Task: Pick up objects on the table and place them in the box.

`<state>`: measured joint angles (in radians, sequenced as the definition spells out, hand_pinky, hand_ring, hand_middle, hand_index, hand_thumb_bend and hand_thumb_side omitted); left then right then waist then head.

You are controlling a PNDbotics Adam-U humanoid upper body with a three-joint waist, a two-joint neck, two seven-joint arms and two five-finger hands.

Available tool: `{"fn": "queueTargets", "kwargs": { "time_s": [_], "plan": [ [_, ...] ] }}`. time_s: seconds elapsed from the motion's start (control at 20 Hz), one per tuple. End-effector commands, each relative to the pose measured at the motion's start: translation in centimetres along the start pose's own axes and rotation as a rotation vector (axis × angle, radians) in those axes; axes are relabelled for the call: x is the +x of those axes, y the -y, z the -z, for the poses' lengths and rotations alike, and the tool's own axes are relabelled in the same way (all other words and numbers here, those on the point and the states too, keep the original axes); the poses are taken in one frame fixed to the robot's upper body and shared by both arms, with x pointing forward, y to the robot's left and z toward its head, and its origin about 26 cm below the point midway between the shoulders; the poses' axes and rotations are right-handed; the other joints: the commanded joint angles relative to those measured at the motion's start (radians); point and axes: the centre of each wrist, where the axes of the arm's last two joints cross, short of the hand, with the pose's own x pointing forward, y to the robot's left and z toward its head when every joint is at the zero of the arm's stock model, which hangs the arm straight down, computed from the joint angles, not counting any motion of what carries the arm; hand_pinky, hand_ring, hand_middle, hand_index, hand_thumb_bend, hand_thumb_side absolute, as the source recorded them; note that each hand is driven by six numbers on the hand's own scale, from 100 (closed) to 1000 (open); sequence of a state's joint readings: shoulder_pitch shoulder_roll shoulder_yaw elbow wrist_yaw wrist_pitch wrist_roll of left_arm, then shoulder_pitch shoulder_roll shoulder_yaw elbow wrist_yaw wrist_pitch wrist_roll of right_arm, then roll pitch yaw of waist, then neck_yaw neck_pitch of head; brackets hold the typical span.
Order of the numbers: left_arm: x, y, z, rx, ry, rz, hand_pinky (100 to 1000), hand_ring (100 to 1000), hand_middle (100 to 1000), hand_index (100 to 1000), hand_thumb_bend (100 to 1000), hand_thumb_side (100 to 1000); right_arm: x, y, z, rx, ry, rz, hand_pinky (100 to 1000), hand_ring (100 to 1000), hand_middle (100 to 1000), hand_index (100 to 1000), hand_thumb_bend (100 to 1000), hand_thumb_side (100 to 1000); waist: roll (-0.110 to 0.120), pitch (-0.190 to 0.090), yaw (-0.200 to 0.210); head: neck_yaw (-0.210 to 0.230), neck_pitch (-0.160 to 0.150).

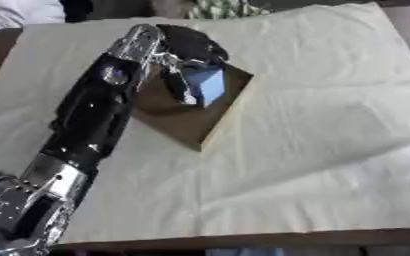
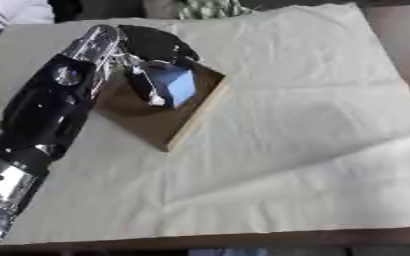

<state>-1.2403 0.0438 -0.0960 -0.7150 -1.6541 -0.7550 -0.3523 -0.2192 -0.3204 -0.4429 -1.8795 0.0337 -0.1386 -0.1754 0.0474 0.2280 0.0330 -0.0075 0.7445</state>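
The left arm (image 1: 86, 120) reaches up the cloth's (image 1: 313, 150) left side; the left hand (image 1: 187, 55), fingers curled around a blue block (image 1: 207, 84), hangs over the wooden box (image 1: 187, 122).

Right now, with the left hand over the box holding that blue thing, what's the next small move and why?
Probably open the fingers. The left hand is curled round the blue object, which already sits inside the wooden box walls, so releasing should drop it in.

A dark brown table (image 1: 401, 30) carries a wrinkled cream cloth (image 1: 313, 140) that covers most of its top. A shallow wooden box (image 1: 187, 120) sits on the cloth, left of centre.
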Motion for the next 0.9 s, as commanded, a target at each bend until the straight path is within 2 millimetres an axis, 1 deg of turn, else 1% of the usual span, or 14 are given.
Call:
{"fn": "queueTargets", "kwargs": {
  "time_s": [0.05,0.1,0.15,0.2,0.25,0.3,0.35,0.45,0.55,0.6,0.65,0.7,0.85,0.9],
  "plan": [
    [-1.1,-0.7,-1.0,-0.048,0.015,0.051,1000,1000,968,949,449,811,0.5,0.3,0.5,-0.005,0.024,-0.004,677,729,605,809,100,590,-0.007,-0.022,0.001,0.002,-0.003],
    [-1.1,-0.8,-1.0,-0.051,0.010,0.064,1000,1000,968,923,466,543,0.5,0.3,0.5,-0.005,0.023,-0.005,677,729,605,809,100,589,-0.007,-0.022,0.001,0.002,-0.002],
    [-1.1,-0.9,-0.9,-0.052,0.014,0.077,1000,1000,969,906,465,450,0.5,0.3,0.5,-0.006,0.022,-0.006,677,729,605,809,100,590,-0.007,-0.022,0.002,0.002,-0.002],
    [-1.0,-0.9,-0.9,-0.045,0.021,0.085,1000,1000,969,921,436,434,0.5,0.3,0.5,-0.006,0.021,-0.006,677,729,605,808,100,591,-0.006,-0.023,0.003,0.002,0.000],
    [-0.9,-0.8,-0.8,-0.036,0.034,0.084,1000,1000,968,978,353,396,0.5,0.3,0.5,-0.006,0.021,-0.005,677,729,605,808,100,591,-0.006,-0.023,0.003,0.003,0.001],
    [-0.8,-0.5,-0.7,-0.023,0.052,0.069,1000,1000,954,995,242,760,0.5,0.3,0.5,-0.006,0.021,-0.003,677,729,604,808,100,591,-0.006,-0.023,0.004,0.002,0.001],
    [-0.8,-0.3,-0.6,-0.007,0.061,0.051,1000,1000,946,991,182,1000,0.5,0.3,0.5,-0.005,0.021,-0.002,677,729,604,808,100,591,-0.007,-0.023,0.004,0.002,0.001],
    [-0.9,-0.5,-0.7,0.037,0.051,0.021,1000,1000,939,974,183,1000,0.5,0.3,0.5,-0.003,0.020,-0.004,677,729,604,808,100,589,-0.008,-0.024,0.003,0.001,0.000],
    [-0.9,-1.3,-1.0,0.094,0.031,0.009,1000,1000,937,973,104,1000,0.4,0.3,0.5,-0.003,0.019,-0.005,677,729,604,808,100,588,-0.010,-0.025,0.002,0.001,-0.001],
    [-0.9,-1.6,-1.1,0.122,0.037,0.001,1000,1000,936,972,100,1000,0.4,0.3,0.5,-0.003,0.018,-0.006,677,729,604,808,100,588,-0.010,-0.026,0.002,0.001,-0.001],
    [-0.8,-1.9,-1.1,0.140,0.046,-0.005,1000,1000,939,968,118,1000,0.4,0.3,0.5,-0.002,0.017,-0.006,677,729,604,807,100,588,-0.011,-0.027,0.002,0.001,-0.001],
    [-0.8,-2.3,-1.2,0.138,0.059,-0.001,1000,1000,951,961,185,1000,0.4,0.3,0.5,-0.001,0.017,-0.006,677,729,604,808,100,588,-0.011,-0.027,0.002,0.001,0.000],
    [-1.2,-3.0,-1.6,0.081,0.082,0.023,1000,1000,957,953,242,993,0.3,0.3,0.4,-0.001,0.015,-0.005,677,729,604,808,100,589,-0.011,-0.030,0.003,0.004,0.001],
    [-1.4,-3.2,-1.9,0.061,0.075,0.030,1000,1000,963,946,279,872,0.3,0.3,0.4,-0.001,0.014,-0.006,677,730,604,807,100,589,-0.011,-0.030,0.004,0.003,0.001]
  ]
}}
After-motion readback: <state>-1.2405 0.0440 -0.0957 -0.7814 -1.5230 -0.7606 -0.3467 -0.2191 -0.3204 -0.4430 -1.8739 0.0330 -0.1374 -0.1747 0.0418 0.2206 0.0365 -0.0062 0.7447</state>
